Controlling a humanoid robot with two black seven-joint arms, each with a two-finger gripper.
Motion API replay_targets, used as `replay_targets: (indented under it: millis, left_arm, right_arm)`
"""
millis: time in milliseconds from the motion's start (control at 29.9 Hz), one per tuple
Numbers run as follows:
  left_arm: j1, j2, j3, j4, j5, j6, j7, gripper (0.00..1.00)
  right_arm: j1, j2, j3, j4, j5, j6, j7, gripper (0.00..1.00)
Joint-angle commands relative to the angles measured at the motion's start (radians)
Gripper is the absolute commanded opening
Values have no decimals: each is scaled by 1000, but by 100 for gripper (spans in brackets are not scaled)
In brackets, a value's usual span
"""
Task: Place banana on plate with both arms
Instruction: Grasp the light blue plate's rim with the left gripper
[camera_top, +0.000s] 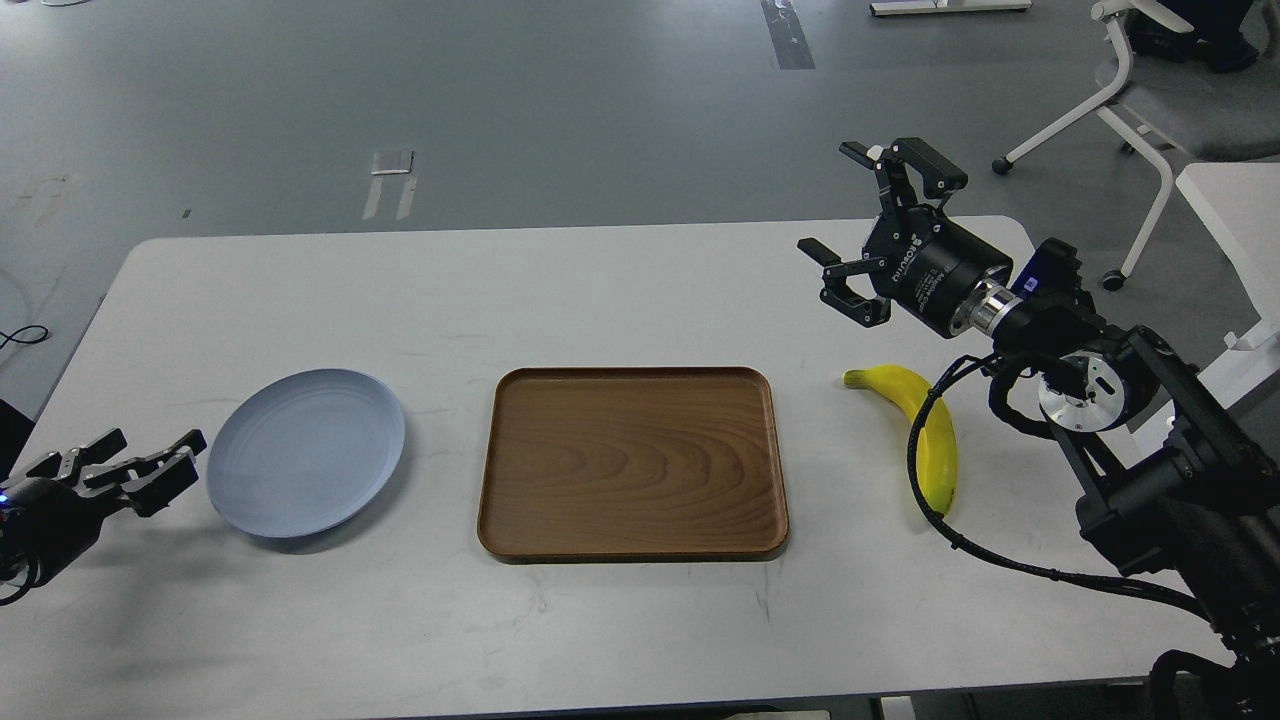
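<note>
Looking down from the head: banana (925, 430) lies on the desk (620, 290) right of the wooden tray (633, 462), plate (306, 451) left of it. My right claw (880, 215) hangs spread wide, empty, above the banana; left claw (130, 462) part-open, empty, beside the plate's rim.

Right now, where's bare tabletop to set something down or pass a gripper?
Free: the far strip of the table behind the tray, the near strip in front of it, and the gap between plate and tray. Crowded: the right end, where the banana lies under a cable beside the right gripper. The left gripper sits close to the plate.
</note>
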Motion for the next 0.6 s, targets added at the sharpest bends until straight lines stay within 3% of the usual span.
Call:
replay_targets:
  millis: [0,167,401,568]
  left_arm:
    - [0,-33,-1,-2,-6,0,0,89]
    - [0,-44,1,4,-27,-2,0,89]
    - [6,-152,24,190,-26,-10,0,89]
    - [6,-179,45,230,-37,-10,0,85]
  right_arm:
    - [-9,0,0,0,-2,1,0,100]
    - [-16,0,2,2,-2,1,0,100]
    - [-16,0,8,0,-3,0,0,100]
    - [-16,-3,6,-1,-3,1,0,100]
